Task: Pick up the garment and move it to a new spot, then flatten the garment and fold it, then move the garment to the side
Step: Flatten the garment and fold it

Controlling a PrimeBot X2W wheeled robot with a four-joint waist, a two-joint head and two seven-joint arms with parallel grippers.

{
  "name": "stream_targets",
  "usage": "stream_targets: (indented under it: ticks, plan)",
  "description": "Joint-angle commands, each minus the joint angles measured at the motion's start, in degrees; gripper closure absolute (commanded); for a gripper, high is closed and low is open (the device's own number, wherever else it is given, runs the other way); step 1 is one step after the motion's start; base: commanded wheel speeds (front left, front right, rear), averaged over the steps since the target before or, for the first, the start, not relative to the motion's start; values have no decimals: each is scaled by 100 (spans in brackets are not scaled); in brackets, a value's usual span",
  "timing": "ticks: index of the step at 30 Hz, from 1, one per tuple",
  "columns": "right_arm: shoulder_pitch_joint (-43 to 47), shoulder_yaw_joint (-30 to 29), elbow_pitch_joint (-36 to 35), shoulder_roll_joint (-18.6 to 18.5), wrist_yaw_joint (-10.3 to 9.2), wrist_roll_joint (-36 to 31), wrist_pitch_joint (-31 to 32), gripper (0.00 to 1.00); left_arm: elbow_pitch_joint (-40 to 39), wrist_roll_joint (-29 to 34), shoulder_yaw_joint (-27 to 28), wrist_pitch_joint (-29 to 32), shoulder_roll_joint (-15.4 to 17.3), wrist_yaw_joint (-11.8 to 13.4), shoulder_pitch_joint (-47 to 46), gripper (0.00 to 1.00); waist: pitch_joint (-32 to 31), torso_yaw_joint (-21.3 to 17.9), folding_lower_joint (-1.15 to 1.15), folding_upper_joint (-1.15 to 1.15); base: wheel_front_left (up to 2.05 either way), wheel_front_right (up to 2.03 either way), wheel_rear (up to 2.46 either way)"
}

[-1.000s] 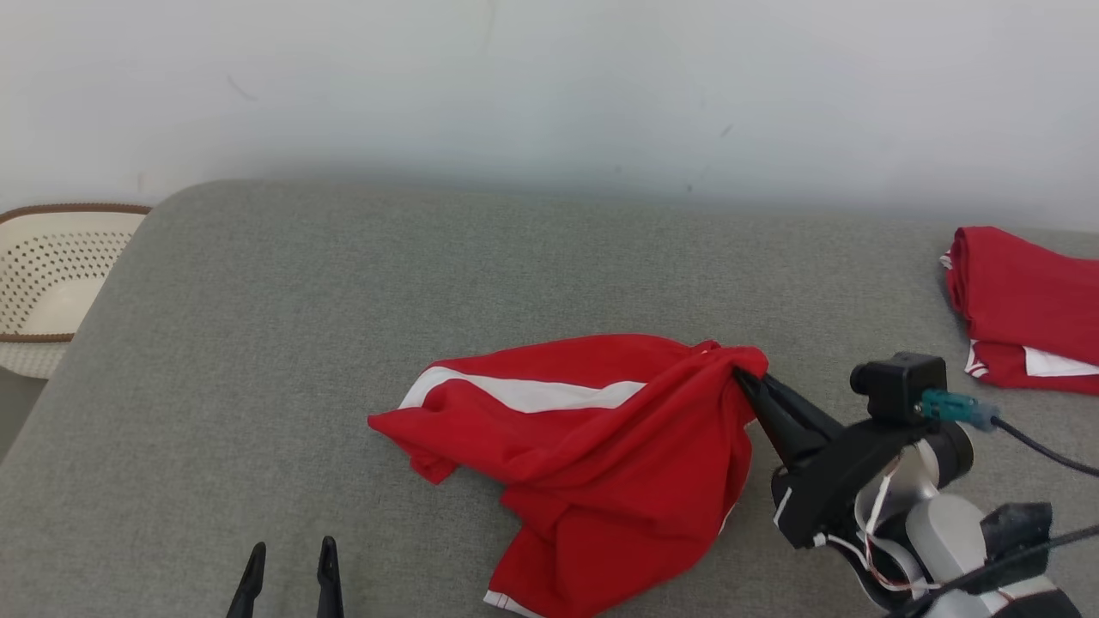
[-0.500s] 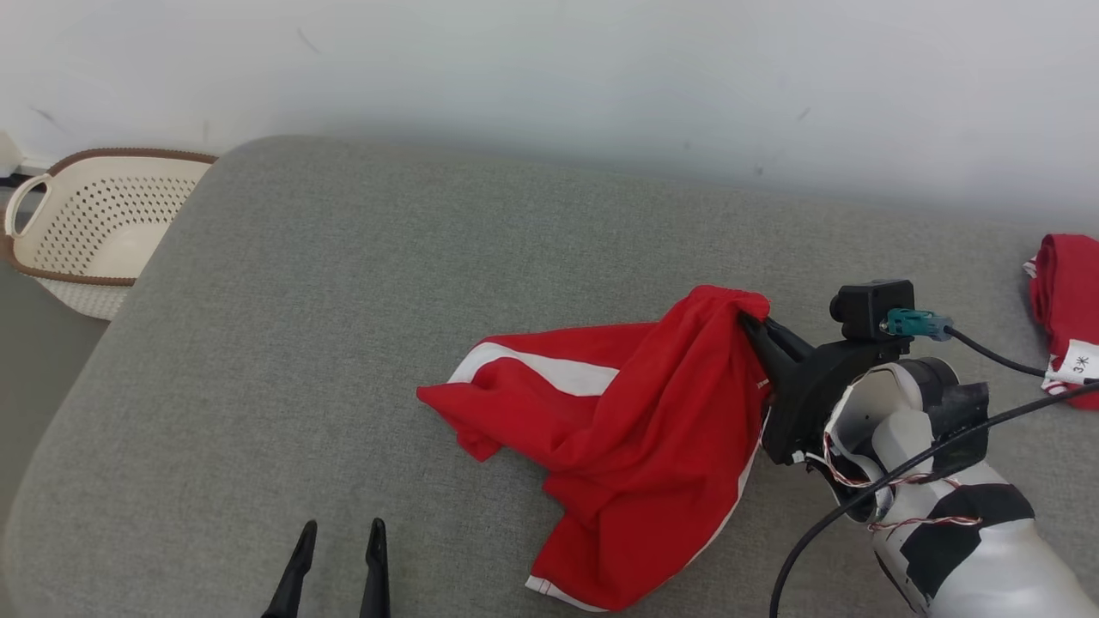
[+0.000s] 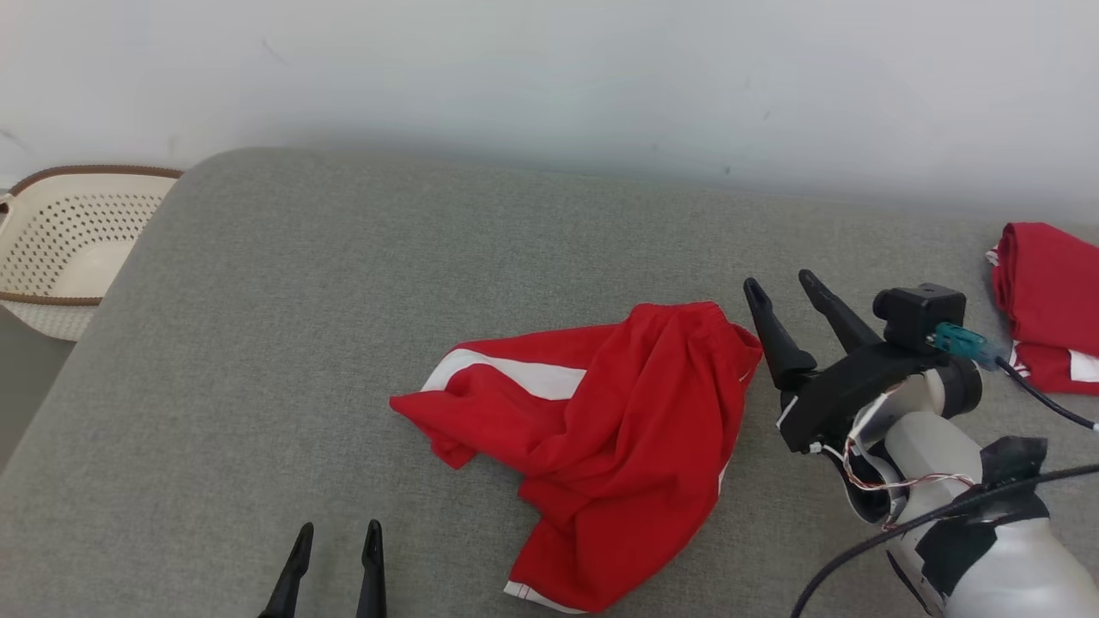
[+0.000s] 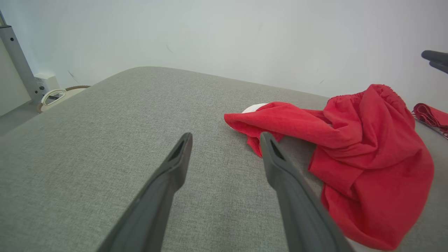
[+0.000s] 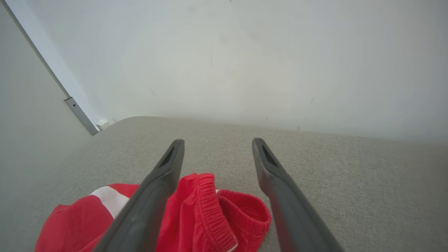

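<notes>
One garment (image 3: pixel 618 412) bunched, left fingers (image 3: pixel 372 566) cut off

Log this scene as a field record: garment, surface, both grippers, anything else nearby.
garment: red shorts with a white stripe, crumpled, not yet flattened or folded
surface: grey cushion, the shorts lying right of its middle
right arm: right gripper open, empty, close beside the shorts' elastic waistband
left arm: left gripper open, empty, apart from the shorts
other: folded red garment at the far right; perforated cream basket off the cushion's left end
</notes>
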Motion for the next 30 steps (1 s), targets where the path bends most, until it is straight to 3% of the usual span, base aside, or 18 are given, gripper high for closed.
stream_targets:
  ticks: [1,11,24,30]
  plan:
    - [122,-9,-44,-54,3,19,-40,0,-3,5,20,-36,1,11,25,0,-10,-83,0,0,0,0,0]
    - [1331,-1054,-1380,-425,3,-580,-159,0,1,45,-94,-36,1,-59,91,0,16,-355,0,0,0,0,0]
    - [3181,-2449,-2839,205,3,-1918,-162,0,184,118,-323,-36,2,-218,94,0,-13,-538,0,0,0,0,0]
    - [3514,-2532,-2980,430,3,-2215,-161,0,549,157,-536,-36,2,-435,133,0,-2,-661,0,0,0,0,0]
